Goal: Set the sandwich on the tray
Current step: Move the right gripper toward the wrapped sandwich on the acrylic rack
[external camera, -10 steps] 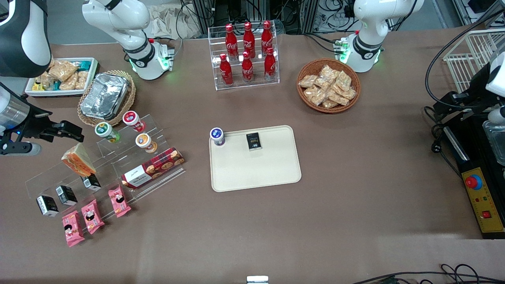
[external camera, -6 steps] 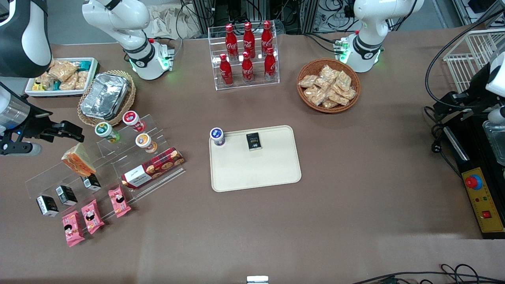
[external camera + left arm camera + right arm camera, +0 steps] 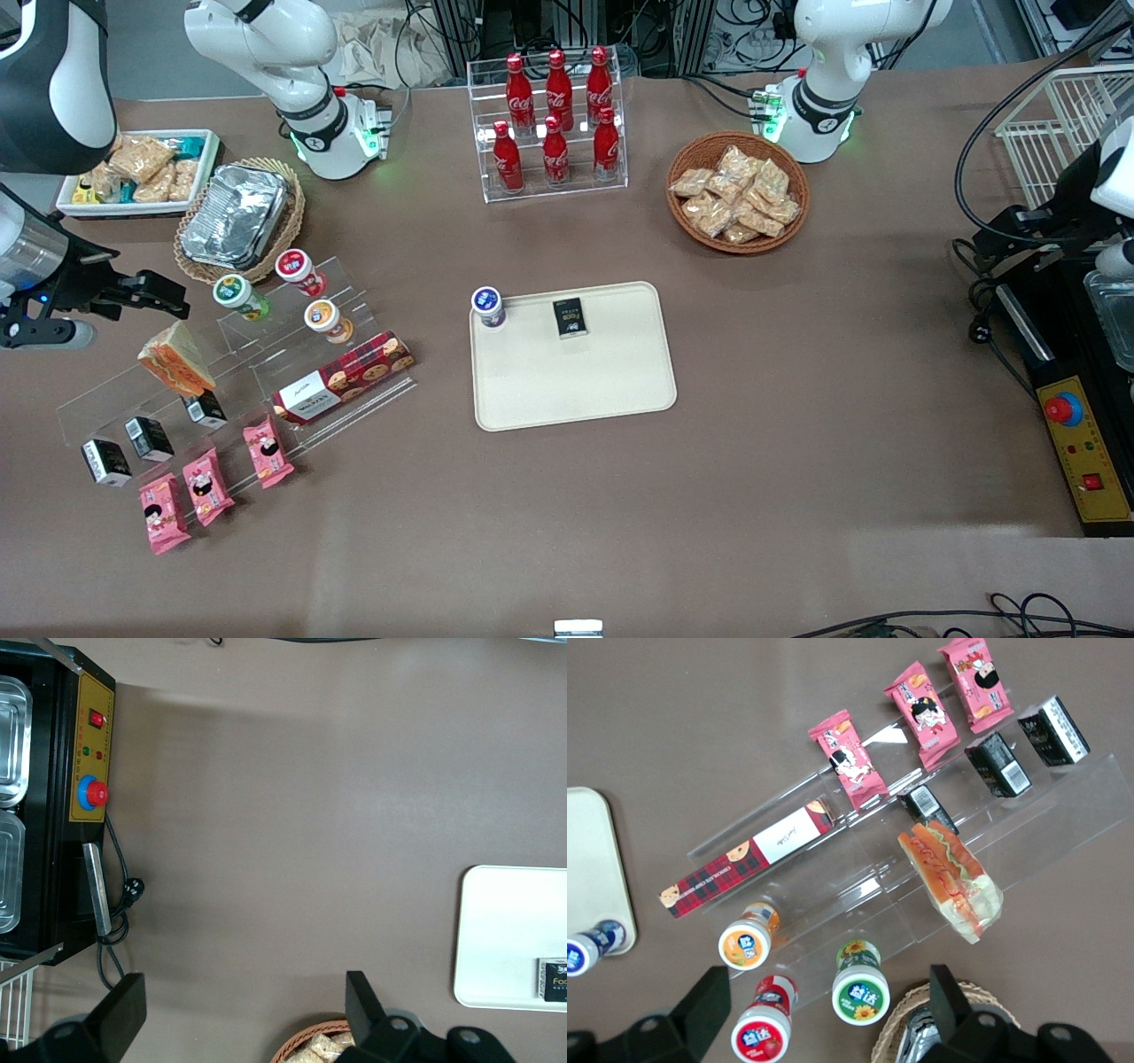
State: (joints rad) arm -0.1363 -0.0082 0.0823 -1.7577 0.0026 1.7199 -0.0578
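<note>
The sandwich (image 3: 175, 358) sits tilted on the clear acrylic step display (image 3: 230, 368) at the working arm's end of the bench (image 3: 797, 399), its orange-red label facing up and its pale bread edge toward the wicker basket with the foil container (image 3: 235, 215). The hand (image 3: 168, 299) hangs above the bench just beside the display, a little farther from the front camera than the sandwich and not touching it; in the right wrist view its two dark fingers (image 3: 943, 997) stand wide apart with nothing between them, and the sandwich (image 3: 951, 879) lies in plain sight below. On the display's upper steps stand three small lidded cups: a green one (image 3: 239, 296), a red one (image 3: 299, 270) and an orange one (image 3: 326, 320). The long red cookie box (image 3: 344, 376) lies on a lower step, nearer the front camera than the cups. Three pink snack packets (image 3: 208, 485) lie along the display's lowest edge, and three small black cartons on the step behind them. The tray (image 3: 576, 381) rests flat in the middle of the bench, well apart from the sandwich, and carries a blue-lidded cup (image 3: 487, 307) at one corner and a small black carton (image 3: 571, 317) beside it.
</note>
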